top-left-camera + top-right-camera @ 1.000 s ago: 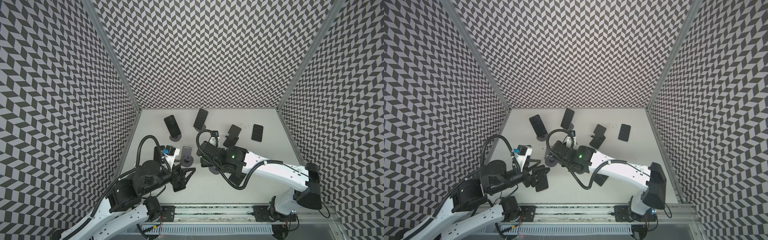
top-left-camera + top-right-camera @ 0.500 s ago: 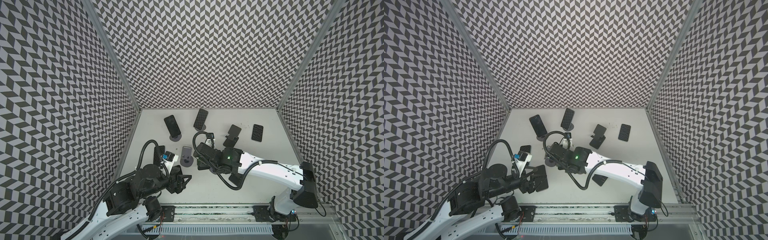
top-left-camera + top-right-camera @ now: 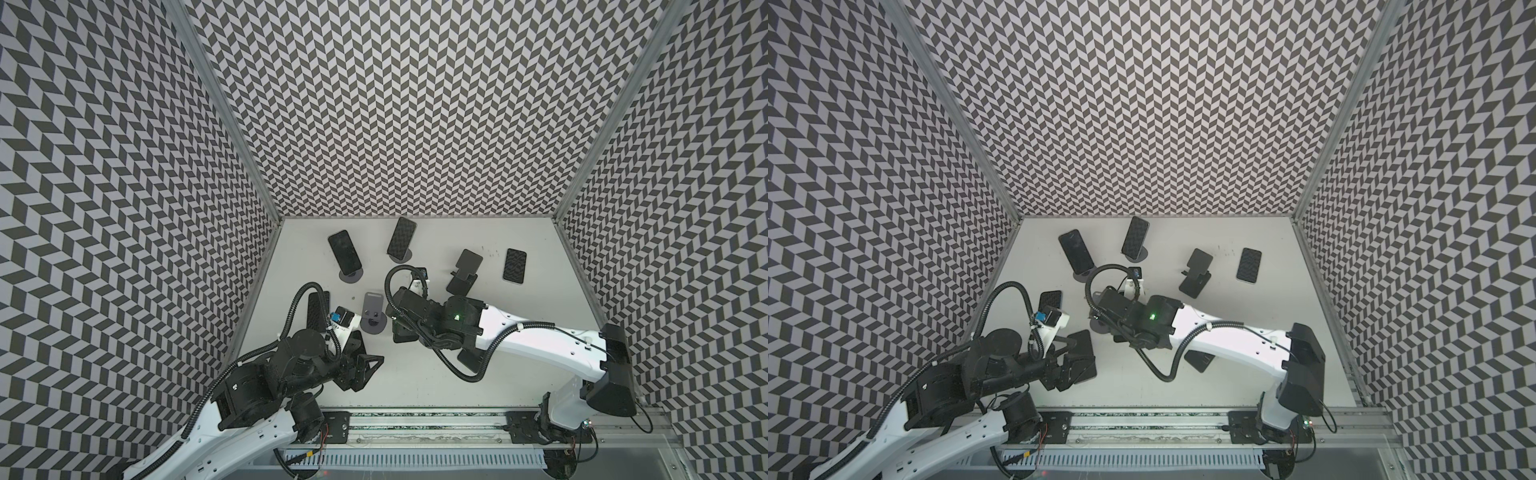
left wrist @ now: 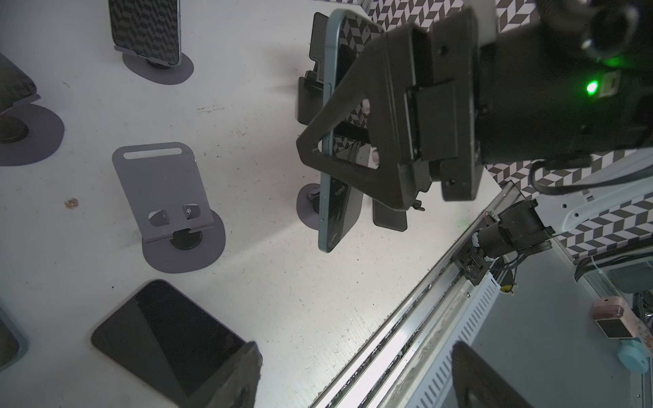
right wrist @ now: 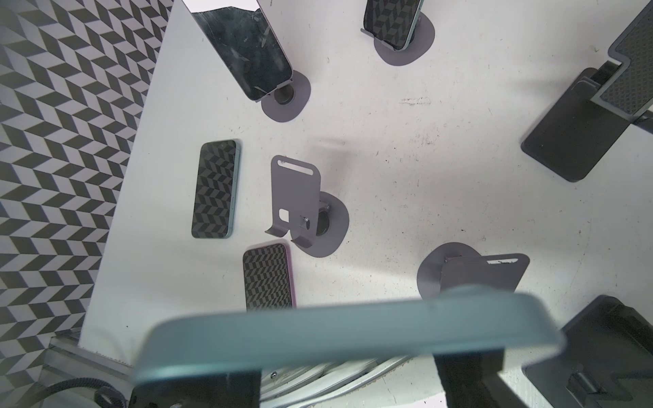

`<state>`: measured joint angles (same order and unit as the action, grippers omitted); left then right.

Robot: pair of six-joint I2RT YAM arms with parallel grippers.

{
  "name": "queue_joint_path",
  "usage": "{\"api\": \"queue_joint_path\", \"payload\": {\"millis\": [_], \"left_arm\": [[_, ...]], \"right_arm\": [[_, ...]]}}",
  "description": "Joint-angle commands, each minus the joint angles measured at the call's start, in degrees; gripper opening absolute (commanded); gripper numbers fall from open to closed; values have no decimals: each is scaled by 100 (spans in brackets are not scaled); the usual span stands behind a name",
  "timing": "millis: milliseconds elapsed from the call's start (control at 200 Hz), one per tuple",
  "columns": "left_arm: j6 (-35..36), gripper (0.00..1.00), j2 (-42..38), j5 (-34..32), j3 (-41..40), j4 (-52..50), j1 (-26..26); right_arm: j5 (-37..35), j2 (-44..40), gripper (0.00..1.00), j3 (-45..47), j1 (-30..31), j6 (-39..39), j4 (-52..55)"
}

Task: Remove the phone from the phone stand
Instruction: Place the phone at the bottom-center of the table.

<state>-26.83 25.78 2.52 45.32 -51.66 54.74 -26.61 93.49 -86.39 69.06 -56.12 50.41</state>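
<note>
Right end effector (image 4: 339, 152) is clamped on the phone (image 4: 337, 219), teal-edged, pinched across its side edges. The phone hangs nearly upright, off the counter (image 3: 457, 395), near the middle and a little toward the front edge.

The phone stand (image 5: 473, 273) is bare, slot and backplate showing. It sits just beside and below the phone's lower end. They look apart, though I cannot tell by how much.

Left end effector (image 4: 357, 379) is spread open with nothing between its fingers. One finger overlaps a corner of another phone (image 4: 166, 335) lying flat near the front-left corner.

Step in hand, as I read it: carry the phone away and lay it down.
- Raise it until the lower edge is surely clear of the stand's lip, then move sideways.
- Keep the grip firm, since smooth edges could slip.
- Steer round the other empty stand (image 4: 169, 205) close by.
- Pick bare counter toward the front edge, tilt the phone flat, and open only once it rests there.
</note>
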Motion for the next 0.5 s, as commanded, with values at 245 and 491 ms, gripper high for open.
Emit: {"api": "queue_joint_path", "payload": {"millis": [245,491], "left_arm": [[333,85,56,407,-115,16,19],[560,86,338,613,-113,69,6]], "right_arm": [[-39,40,56,81,90,-260,-315],[-36,217,55,-161,90,-130,-230]]}}
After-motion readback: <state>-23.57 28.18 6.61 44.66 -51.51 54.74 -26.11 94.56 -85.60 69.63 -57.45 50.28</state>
